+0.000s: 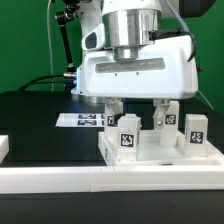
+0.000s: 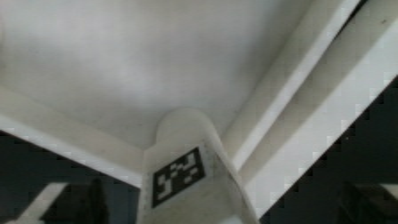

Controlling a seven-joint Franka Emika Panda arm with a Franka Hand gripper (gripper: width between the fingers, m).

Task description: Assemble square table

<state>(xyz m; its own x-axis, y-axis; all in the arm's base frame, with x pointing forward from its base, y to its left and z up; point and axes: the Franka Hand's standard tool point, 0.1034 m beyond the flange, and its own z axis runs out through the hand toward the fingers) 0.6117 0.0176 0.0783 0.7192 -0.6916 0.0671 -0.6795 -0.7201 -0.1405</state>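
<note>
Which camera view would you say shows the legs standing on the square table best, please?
The exterior view: four tagged legs stand upright on the square table, with the open gripper just above them. The wrist view shows only one leg close up, against the slab's white surface.

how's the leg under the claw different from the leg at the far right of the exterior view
The middle leg stands between the open claw fingers; the right leg stands clear of them. The middle leg is nearer the tabletop's front edge; the right leg sits by its right edge. Both are white, upright, and carry a black-and-white tag.
</note>
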